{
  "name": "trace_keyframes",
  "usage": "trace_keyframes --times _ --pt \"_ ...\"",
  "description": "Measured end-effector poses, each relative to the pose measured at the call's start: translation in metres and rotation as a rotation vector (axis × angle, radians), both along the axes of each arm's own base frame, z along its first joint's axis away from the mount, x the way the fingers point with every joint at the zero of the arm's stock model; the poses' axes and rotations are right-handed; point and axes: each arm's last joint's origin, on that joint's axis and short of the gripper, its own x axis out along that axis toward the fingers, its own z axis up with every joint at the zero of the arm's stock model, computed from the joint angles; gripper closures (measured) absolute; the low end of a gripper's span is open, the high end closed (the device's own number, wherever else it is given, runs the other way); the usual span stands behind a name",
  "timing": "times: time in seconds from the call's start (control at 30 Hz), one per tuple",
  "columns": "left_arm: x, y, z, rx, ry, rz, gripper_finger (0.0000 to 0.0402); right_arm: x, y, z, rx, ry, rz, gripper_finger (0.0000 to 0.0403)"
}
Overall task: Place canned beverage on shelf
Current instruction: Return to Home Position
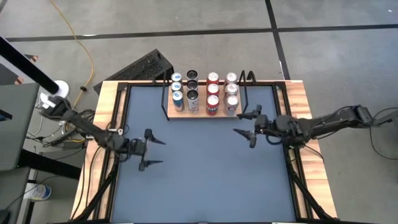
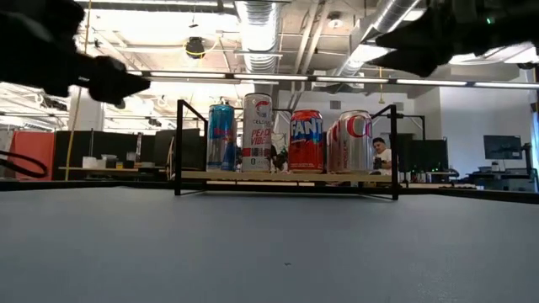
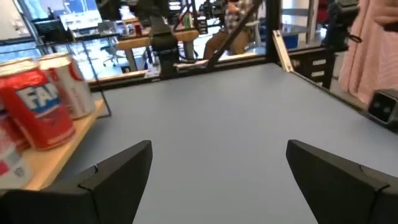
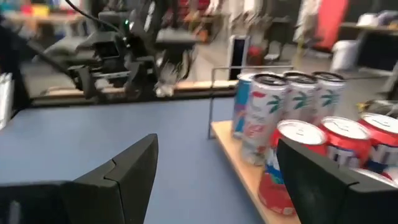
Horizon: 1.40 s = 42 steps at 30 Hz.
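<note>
The shelf, a light-wood board with black wire side frames, stands at the table's far middle and carries several cans upright in rows: blue cans at its left, white and dark ones, red ones and pale ones at its right. In the low view the front row shows a blue can, a white can, a red Fanta can and a pale can. My left gripper is open and empty over the table's left part. My right gripper is open and empty just right of the shelf's near right corner.
The dark-blue tabletop has a wooden border on both sides. A black perforated object lies off the table's far left corner. In the low view a person sits in the room behind the shelf.
</note>
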Motion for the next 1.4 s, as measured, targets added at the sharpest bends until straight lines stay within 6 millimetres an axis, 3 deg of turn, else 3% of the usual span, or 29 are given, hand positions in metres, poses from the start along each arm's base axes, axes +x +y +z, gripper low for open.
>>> trace_keyframes --times 0.17,0.3,0.4,0.53,0.6,0.8,0.93,1.13,1.3,1.4 --pt "-0.001 0.022 0.006 -0.018 -0.007 -0.015 0.004 -0.011 0.0 -0.013 0.023 -0.127 0.033 0.0104" --pt "-0.008 0.034 0.013 -0.042 -0.048 -0.032 0.004 -0.015 -0.001 -0.025 0.04 -0.119 0.048 0.0149" --pt "-0.015 0.041 0.014 -0.065 -0.043 -0.015 0.004 -0.016 -0.001 -0.03 0.037 -0.1 0.047 0.0215" --pt "-0.023 0.046 0.011 -0.116 0.0 0.028 0.004 -0.014 -0.001 -0.036 0.028 -0.046 0.045 0.0346" --pt "-0.026 0.048 0.009 -0.132 0.017 0.049 0.004 -0.014 -0.002 -0.042 0.03 0.009 0.041 0.0387" --pt "-0.033 0.049 0.013 -0.154 -0.036 0.051 0.004 -0.011 -0.001 -0.052 0.078 0.096 0.123 0.0401" --pt "-0.037 0.048 0.015 -0.169 -0.056 0.02 0.004 -0.022 -0.002 -0.055 0.099 0.164 0.112 0.0402" --pt "-0.04 0.048 0.013 -0.188 -0.047 -0.001 0.004 -0.038 -0.008 -0.049 0.116 0.051 0.121 0.0403" --pt "-0.042 0.048 0.015 -0.192 -0.077 -0.004 0.004 -0.047 -0.013 -0.07 0.14 -0.026 0.119 0.0403" --pt "-0.042 0.048 0.016 -0.205 -0.08 -0.005 0.004 -0.05 -0.015 -0.071 0.169 -0.018 0.116 0.0403"
